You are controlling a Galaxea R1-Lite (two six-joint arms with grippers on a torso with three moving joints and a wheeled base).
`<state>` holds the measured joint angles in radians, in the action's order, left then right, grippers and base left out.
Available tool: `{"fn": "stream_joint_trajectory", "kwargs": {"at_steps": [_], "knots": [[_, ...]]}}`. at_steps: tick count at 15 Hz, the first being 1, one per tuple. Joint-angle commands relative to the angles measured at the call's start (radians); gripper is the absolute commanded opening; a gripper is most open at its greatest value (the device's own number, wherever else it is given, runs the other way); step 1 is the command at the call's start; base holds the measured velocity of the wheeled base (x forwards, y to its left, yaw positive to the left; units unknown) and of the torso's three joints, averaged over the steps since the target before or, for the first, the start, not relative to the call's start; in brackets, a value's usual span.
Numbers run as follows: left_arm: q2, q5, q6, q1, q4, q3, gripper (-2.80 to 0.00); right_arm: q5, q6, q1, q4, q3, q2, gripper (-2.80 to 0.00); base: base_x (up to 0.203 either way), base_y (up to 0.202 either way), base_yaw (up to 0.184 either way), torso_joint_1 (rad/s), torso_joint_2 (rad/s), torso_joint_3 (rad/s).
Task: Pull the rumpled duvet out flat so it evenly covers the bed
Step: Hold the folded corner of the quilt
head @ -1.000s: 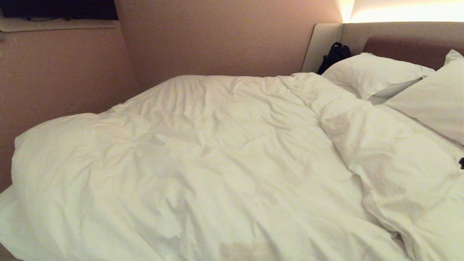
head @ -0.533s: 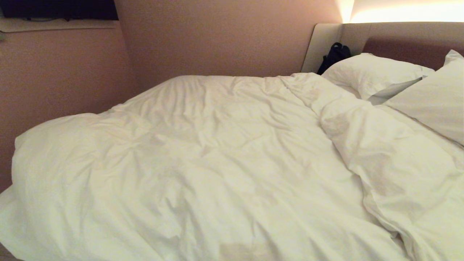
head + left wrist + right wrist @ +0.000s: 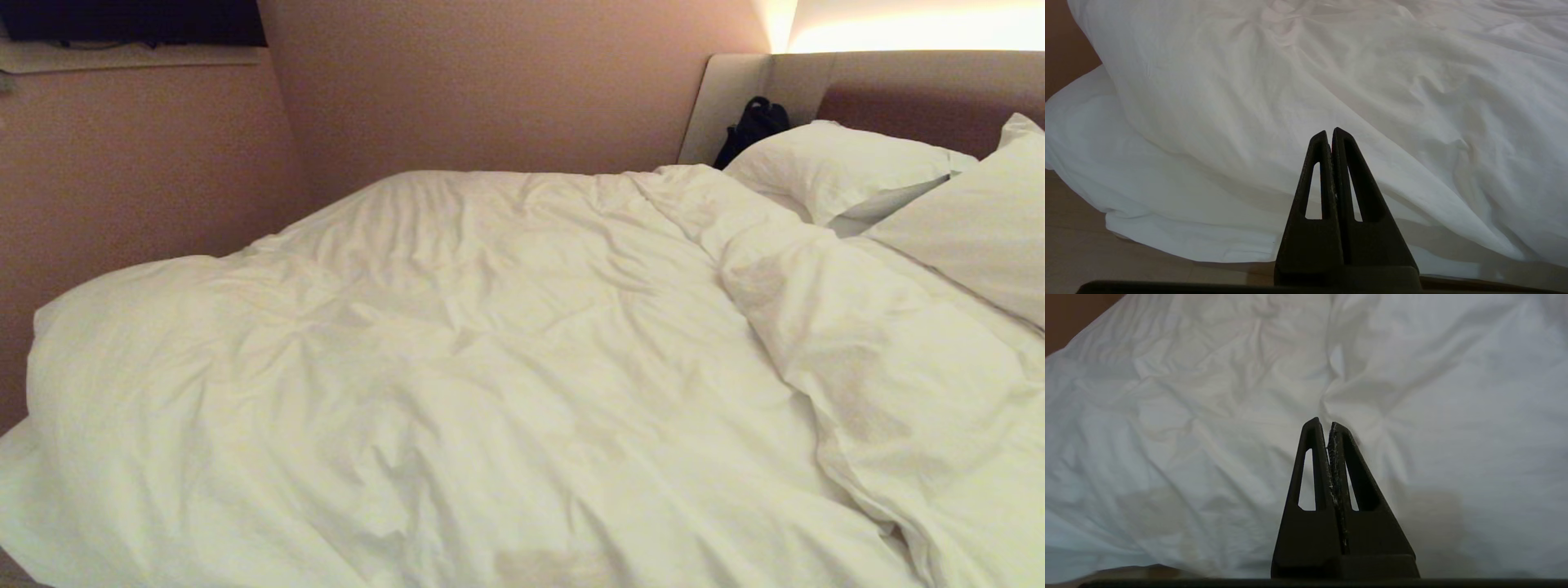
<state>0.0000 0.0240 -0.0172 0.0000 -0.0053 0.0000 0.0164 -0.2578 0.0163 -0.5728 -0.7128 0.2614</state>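
Right hand closed (empty) above rumpled duvet.

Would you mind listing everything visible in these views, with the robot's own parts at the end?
duvet: one, white, wrinkled, spread over most of the bed, with a thick folded ridge toward the pillows.
bed: one, beige and brown padded headboard at the far right of the head view; mattress hidden under the bedding.
pillows: two, white, at the headboard end.
dark object: one, black, beyond the farther pillow, by the side panel at the wall; too small to identify.
walls: pinkish brown, behind and beside the bed.
dark panel: one, black, high on the wall at the far left.
floor: light brown, beside the hanging duvet edge.
left end effector: one, black, shut, empty, near the duvet's edge.
right end effector: one, black, shut, empty, above the duvet.
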Motion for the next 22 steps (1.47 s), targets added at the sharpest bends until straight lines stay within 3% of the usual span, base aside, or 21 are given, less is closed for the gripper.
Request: {"fn": "stream_joint_trajectory", "kwargs": {"at_steps": [1, 6, 10, 15, 18, 22], "knots": [[0.0, 0.001, 0.0, 0.0, -0.001, 0.0, -2.8, 0.07, 0.08, -0.023, -0.004, 0.001, -0.057, -2.8, 0.0, 0.0, 0.0, 0.0, 0.0, 0.0], [0.0, 0.001, -0.001, 0.0, -0.001, 0.0, -2.8, 0.087, 0.126, -0.026, 0.049, -0.008, -0.055, -2.8, 0.0, 0.0, 0.0, 0.0, 0.0, 0.0], [0.0, 0.001, -0.001, 0.0, -0.001, 0.0, -2.8, -0.015, 0.241, -0.029, 0.094, -0.016, -0.043, -2.8, 0.0, 0.0, 0.0, 0.0, 0.0, 0.0], [0.0, 0.001, -0.001, 0.0, -0.001, 0.0, -2.8, -0.007, 0.208, -0.064, 0.115, -0.032, 0.012, -2.8, 0.0, 0.0, 0.0, 0.0, 0.0, 0.0], [0.0, 0.001, 0.0, 0.0, -0.001, 0.0, -2.8, -0.012, 0.205, -0.044, 0.118, 0.027, -0.07, -2.8, 0.0, 0.0, 0.0, 0.0, 0.0, 0.0], [0.0, 0.001, 0.0, 0.0, -0.001, 0.0, -2.8, -0.004, 0.266, -0.029, 0.118, 0.12, -0.242, -2.8, 0.0, 0.0, 0.0, 0.0, 0.0, 0.0]]}}
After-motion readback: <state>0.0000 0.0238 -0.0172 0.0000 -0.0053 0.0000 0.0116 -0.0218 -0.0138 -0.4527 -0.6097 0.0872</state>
